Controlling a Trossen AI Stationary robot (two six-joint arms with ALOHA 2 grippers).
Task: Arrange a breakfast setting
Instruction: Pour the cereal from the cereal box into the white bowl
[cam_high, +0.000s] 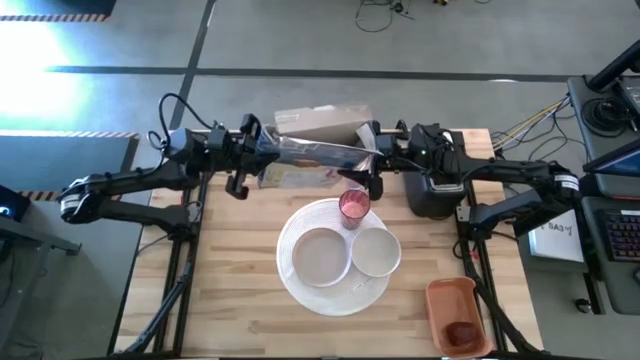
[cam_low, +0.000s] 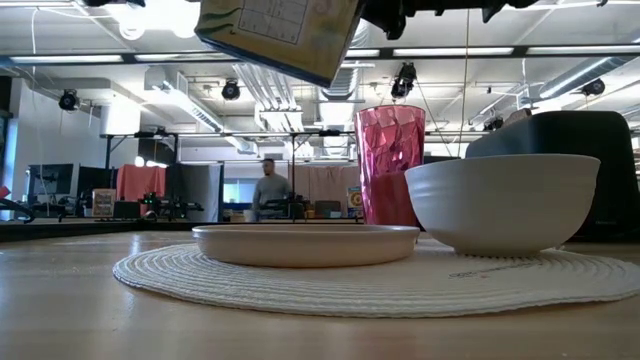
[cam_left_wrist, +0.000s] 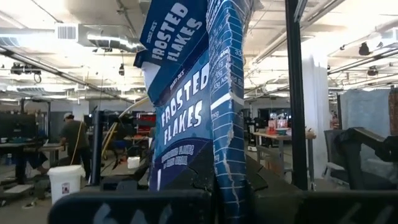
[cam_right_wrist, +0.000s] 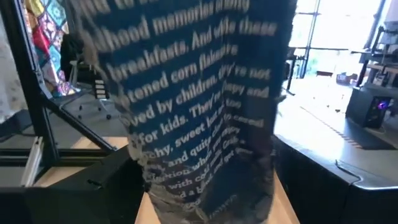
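**Cereal box held aloft between both arms above the place setting**

A blue Frosted Flakes cereal box (cam_high: 318, 153) hangs lengthwise above the far half of the table, spanning the gap between the two arms. In the low view its underside (cam_low: 278, 35) tilts over the setting, clear of everything below. The left gripper (cam_high: 243, 160) meets the box's left end with its fingers shut tight; the left wrist view shows the crumpled box (cam_left_wrist: 205, 118) rising directly ahead of those fingers. The right gripper (cam_high: 372, 165) meets the box's right end with its jaws wide; the right wrist view is filled by the box's printed panel (cam_right_wrist: 205, 112), and whether these jaws press the box cannot be told.

Below the box lies a round white mat (cam_high: 335, 292) at the centre of the table. On it, to the left, rests a shallow plate (cam_high: 320, 258); just to its right stands a white bowl (cam_high: 376, 251), close beside the plate. A pink cup (cam_high: 354, 207) stands upright at the mat's far edge, just behind the bowl, beneath the box's right end.

A black toaster (cam_high: 432, 194) sits to the right of the cup, under the right arm. At the near right corner an orange tray (cam_high: 452, 300) holds a dark red fruit (cam_high: 461, 333). A person (cam_low: 268, 188) stands in the room beyond the table.
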